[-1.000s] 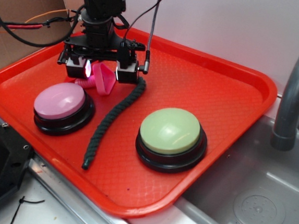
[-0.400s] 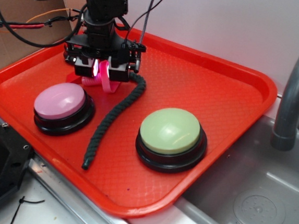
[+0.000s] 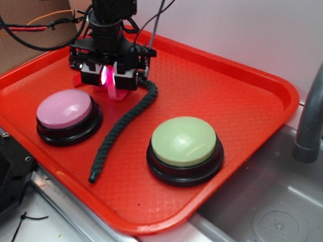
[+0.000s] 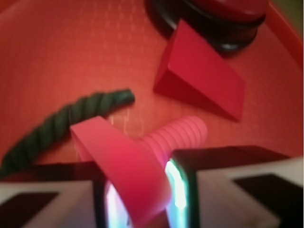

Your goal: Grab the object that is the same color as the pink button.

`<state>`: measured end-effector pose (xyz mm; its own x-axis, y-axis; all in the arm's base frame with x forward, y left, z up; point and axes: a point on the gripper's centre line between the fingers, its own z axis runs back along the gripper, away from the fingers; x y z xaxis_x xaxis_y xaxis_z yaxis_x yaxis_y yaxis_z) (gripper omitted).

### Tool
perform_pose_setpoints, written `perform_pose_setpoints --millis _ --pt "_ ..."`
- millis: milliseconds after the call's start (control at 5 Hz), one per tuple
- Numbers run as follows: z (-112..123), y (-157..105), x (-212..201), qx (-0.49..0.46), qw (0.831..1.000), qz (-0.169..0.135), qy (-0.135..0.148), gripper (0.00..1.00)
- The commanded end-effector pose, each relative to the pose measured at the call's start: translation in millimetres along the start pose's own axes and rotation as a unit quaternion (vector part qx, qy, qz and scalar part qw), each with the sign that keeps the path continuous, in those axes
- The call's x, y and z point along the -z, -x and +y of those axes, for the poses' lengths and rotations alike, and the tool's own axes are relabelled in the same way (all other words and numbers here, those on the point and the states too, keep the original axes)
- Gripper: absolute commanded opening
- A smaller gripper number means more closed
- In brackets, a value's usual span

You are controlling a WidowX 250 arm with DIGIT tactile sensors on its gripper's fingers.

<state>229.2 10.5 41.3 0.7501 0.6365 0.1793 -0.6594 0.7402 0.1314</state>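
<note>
The pincer (image 3: 109, 81) stands low over the far left part of the red tray (image 3: 254, 101), clenched on the bright-pink plastic piece (image 3: 113, 86), which sits between its lit pads. In the wrist view the same piece (image 4: 137, 161) is clearly gripped: its flared funnel head fills the gap between the pads, and its ribbed stem projects forward and to the right, above the tray floor. Whether any part of the piece touches the tray cannot be told. The pink button (image 3: 65, 109), lilac-pink dome on a black base, sits on the tray just in front of the pincer, apart from it. The dark green rope (image 3: 122, 130) lies on the tray in a long curve, one end beside the pincer and the other near the front rim; in the wrist view its end (image 4: 71, 118) lies just left of the held piece. A pale green button (image 3: 184, 142) stands to the right of the rope, well apart from the pincer. The wrist view also shows a red wedge (image 4: 199, 80) ahead of the pincer, lying against the base of a red-topped button (image 4: 223, 14). A grey sink (image 3: 278, 210) and faucet (image 3: 320, 95) adjoin the tray at right
</note>
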Motion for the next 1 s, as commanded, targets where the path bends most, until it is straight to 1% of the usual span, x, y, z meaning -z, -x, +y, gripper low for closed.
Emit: perform_pose_setpoints --millis 0,200,400,600,800 --pt "6 -14 -65 0.113 0.99 0.02 0.086 0.0" --pt "8 -14 -96 0.206 0.968 0.04 0.135 0.0" --pt "14 -13 -122 0.273 0.946 0.042 0.171 0.0" --pt "19 -7 -138 0.297 0.938 0.025 0.175 0.0" --pt "17 0 -144 0.293 0.943 -0.005 0.159 0.0"
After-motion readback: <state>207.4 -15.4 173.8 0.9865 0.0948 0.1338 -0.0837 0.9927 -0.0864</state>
